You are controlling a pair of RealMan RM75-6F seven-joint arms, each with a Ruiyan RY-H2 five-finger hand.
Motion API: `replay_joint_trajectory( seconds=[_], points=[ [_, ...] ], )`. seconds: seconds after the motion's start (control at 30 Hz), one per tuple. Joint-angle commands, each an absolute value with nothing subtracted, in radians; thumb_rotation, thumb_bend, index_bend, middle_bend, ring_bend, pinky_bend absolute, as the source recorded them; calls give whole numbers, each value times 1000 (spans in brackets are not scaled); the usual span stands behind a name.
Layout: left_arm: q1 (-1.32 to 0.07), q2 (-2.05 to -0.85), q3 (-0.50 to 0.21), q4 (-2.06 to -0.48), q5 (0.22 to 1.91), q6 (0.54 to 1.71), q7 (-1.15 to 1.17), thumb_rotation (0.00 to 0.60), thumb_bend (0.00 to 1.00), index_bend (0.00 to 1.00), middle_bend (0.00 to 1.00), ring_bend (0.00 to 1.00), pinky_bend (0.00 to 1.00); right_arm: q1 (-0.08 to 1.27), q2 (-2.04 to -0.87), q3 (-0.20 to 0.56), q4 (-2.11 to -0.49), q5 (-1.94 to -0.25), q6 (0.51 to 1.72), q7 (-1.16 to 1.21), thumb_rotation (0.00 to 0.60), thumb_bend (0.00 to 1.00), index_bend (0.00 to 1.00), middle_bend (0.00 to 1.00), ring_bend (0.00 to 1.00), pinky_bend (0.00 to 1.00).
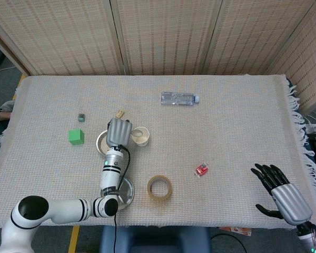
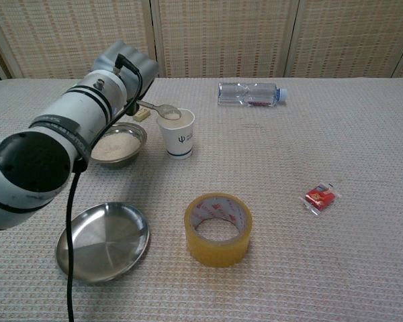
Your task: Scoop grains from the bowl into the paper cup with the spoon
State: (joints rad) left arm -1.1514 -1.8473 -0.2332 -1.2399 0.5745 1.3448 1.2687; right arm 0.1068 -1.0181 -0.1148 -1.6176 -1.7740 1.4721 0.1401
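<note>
My left hand (image 1: 118,133) (image 2: 126,66) holds a metal spoon (image 2: 160,109) whose bowl, filled with pale grains, hovers over the rim of the white paper cup (image 2: 176,133) (image 1: 140,136). The steel bowl of grains (image 2: 115,145) sits just left of the cup, partly hidden by my left forearm; in the head view only its left rim (image 1: 99,142) shows. My right hand (image 1: 278,189) hangs open with spread fingers near the table's front right corner, far from everything.
An empty steel plate (image 2: 102,241) and a roll of tape (image 2: 217,229) lie in front. A water bottle (image 2: 250,94) lies at the back, a red packet (image 2: 320,197) to the right, a green cube (image 1: 76,136) to the left.
</note>
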Motion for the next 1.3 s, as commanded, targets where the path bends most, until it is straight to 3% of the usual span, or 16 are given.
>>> replay_joint_trajectory(
  seconds=[0.03, 0.43, 1.07, 1.3],
  points=[
    [-1147, -1884, -195, -1186, 648, 1372, 1268, 600, 378, 654, 1000, 1000, 1000, 106, -1018, -115, -1618, -1774, 1473, 140, 600, 89, 0, 0, 0, 0],
    [-1130, -1978, -100, -962, 883, 1413, 1308, 600, 380, 655, 1000, 1000, 1000, 103, -1011, -117, -1623, -1776, 1474, 138, 600, 89, 0, 0, 0, 0],
    [-1037, -2079, -23, -664, 1158, 1387, 1268, 600, 380, 653, 1000, 1000, 1000, 105, -1002, -126, -1628, -1792, 1471, 155, 600, 89, 0, 0, 0, 0],
    [-1017, -2112, -38, -576, 1221, 1384, 1252, 600, 380, 620, 1000, 1000, 1000, 107, -998, -131, -1628, -1797, 1467, 160, 600, 89, 0, 0, 0, 0]
  ],
)
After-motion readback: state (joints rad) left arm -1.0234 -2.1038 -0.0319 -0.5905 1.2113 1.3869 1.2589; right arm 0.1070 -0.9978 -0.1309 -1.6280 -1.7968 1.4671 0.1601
